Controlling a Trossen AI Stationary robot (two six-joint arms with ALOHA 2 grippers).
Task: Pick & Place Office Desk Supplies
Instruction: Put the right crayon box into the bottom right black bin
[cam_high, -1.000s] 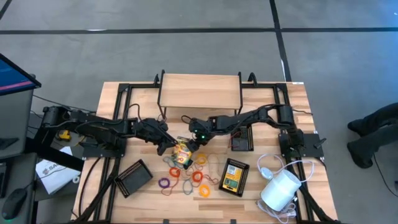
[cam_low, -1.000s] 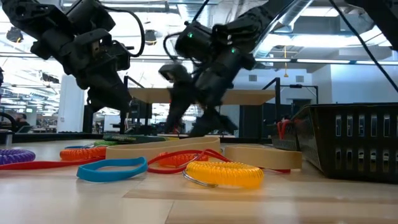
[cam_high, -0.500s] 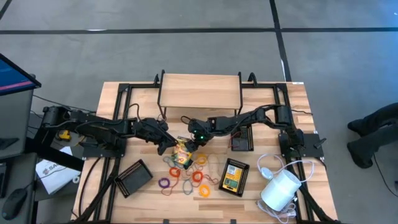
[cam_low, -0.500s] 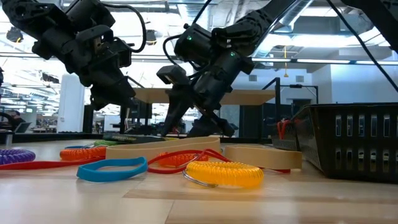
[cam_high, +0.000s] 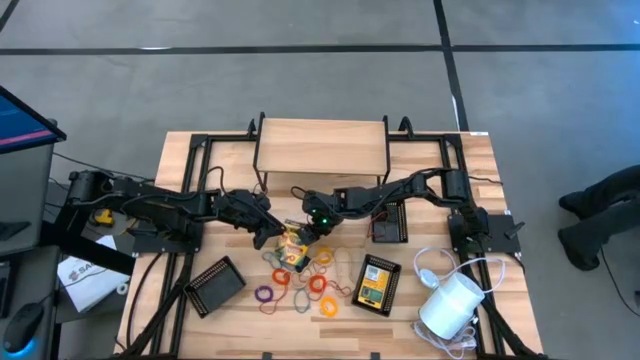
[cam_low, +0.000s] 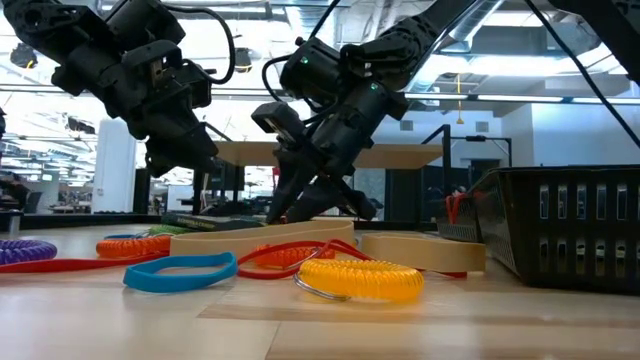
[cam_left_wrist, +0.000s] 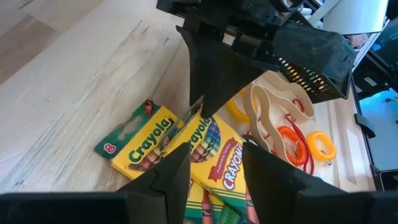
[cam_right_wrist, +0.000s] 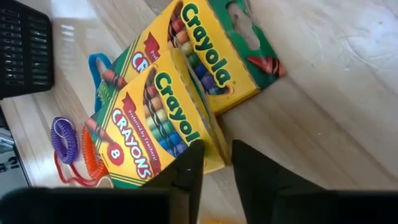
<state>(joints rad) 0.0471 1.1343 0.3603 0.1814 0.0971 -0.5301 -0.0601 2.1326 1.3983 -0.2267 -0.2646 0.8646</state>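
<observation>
At table centre, right claw (cam_right_wrist: 212, 163) pinches crayon box (cam_right_wrist: 155, 130) edge.

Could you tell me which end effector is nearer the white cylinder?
Right. The right end effector is at the crayon boxes, on the side facing the white cylinder; the left end effector is at their opposite side, farther off.

Both arms reach to table centre, left gripper (cam_high: 272, 236) and right gripper (cam_high: 305, 233) angled down, fingers narrowly parted.
</observation>
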